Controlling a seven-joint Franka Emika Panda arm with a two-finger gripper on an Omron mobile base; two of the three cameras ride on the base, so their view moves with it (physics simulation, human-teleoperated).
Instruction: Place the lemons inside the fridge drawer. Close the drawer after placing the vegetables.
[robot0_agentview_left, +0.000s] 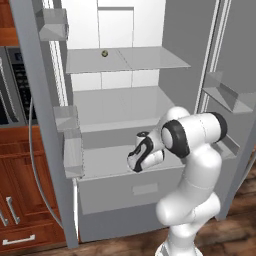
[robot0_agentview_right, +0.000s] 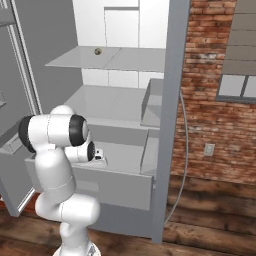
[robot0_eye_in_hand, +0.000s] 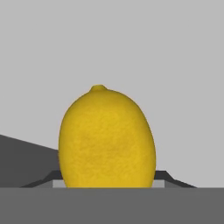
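Grey and wide, the fridge drawer (robot0_agentview_left: 125, 192) stood pulled out at six o'clock below the hand, its open bin under the wrist. Between the gripper's (robot0_eye_in_hand: 108, 186) closed fingers sat a lemon (robot0_eye_in_hand: 107, 138), long axis pointing to twelve o'clock along the hand view, so the release looked to be straight down into the bin.

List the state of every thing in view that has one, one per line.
Fridge doors: swung open.
Fridge drawer: pulled out.
Lemon: gripped between the fingers, stem end up in the hand view.
Hand: shut on the lemon, above the open drawer.
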